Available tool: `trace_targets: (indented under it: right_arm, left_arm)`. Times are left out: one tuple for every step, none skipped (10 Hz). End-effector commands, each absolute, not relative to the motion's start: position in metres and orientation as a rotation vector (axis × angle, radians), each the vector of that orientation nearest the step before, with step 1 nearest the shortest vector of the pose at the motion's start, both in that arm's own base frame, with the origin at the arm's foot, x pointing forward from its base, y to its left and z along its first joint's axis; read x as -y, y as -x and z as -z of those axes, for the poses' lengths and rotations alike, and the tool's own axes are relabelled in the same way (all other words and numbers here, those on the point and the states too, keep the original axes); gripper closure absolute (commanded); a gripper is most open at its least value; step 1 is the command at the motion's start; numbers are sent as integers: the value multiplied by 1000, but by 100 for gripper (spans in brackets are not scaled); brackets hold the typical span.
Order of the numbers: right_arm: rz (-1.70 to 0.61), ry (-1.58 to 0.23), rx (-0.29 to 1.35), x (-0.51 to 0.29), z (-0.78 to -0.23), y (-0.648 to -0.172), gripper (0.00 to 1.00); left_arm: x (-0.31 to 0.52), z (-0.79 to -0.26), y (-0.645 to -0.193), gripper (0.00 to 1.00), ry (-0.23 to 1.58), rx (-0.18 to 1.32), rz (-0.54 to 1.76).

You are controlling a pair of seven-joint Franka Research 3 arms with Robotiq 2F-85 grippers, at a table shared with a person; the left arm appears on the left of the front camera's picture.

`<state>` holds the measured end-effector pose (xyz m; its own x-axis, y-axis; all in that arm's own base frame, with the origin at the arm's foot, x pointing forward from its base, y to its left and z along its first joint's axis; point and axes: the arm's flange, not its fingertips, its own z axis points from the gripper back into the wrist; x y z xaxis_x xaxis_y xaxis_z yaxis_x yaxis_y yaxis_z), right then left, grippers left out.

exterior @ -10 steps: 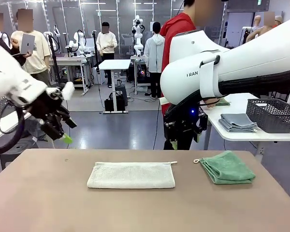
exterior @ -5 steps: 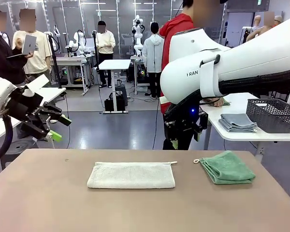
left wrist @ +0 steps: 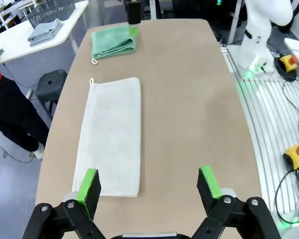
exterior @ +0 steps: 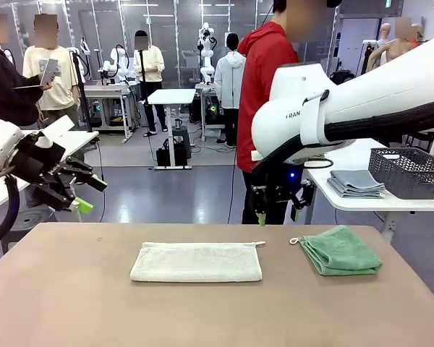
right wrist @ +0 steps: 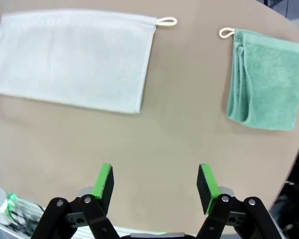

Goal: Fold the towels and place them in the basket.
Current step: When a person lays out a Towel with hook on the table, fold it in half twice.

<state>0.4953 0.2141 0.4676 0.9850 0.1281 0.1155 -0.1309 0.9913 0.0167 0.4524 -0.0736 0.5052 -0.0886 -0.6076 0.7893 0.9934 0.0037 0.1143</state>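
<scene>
The off-white towel [exterior: 195,262] lies folded into a long strip in the middle of the brown table [exterior: 72,303]. To its right sits the mint green towel [exterior: 341,250], folded small, with its cord loop toward the strip. My left gripper [exterior: 92,195] hangs open off the table's far left edge, and my right gripper [exterior: 278,212] hangs open above the far edge, between the two towels. From the left wrist, the open gripper [left wrist: 149,186] looks along the off-white towel [left wrist: 112,134] to the green towel [left wrist: 113,42]. Under the open right gripper [right wrist: 154,181] lie the off-white towel [right wrist: 72,59] and green towel [right wrist: 264,77]. The dark basket [exterior: 411,172] stands on a white side table.
Folded grey cloths [exterior: 354,182] lie beside the basket on the white side table [exterior: 362,202] at the right. A person in a red top [exterior: 264,79] stands behind my right arm at the far side. Other people and tables are farther back.
My left arm has pulled back to the left, away from the table, its gripper still open. My right arm has lowered slightly. Both towels lie as before.
</scene>
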Motion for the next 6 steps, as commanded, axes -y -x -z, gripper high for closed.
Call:
trace_targets:
  right_arm:
    - [-5,-107,156,-215,-432,-501,15]
    - [34,-130,180,-215,-415,-503,15]
    - [64,-145,191,-216,-398,-503,15]
    - [112,-146,186,-219,-383,-504,15]
    - [135,-122,190,-224,-368,-507,15]
    - [128,-109,212,-229,-357,-509,15]
  left_arm:
    - [73,-508,-450,2,645,816,1505]
    - [73,-508,-450,2,645,816,1505]
    - [73,-508,-450,2,645,816,1505]
    - [73,-508,-450,2,645,816,1505]
    - [73,-508,-450,2,645,816,1505]
    - [73,-508,-450,2,645,816,1505]
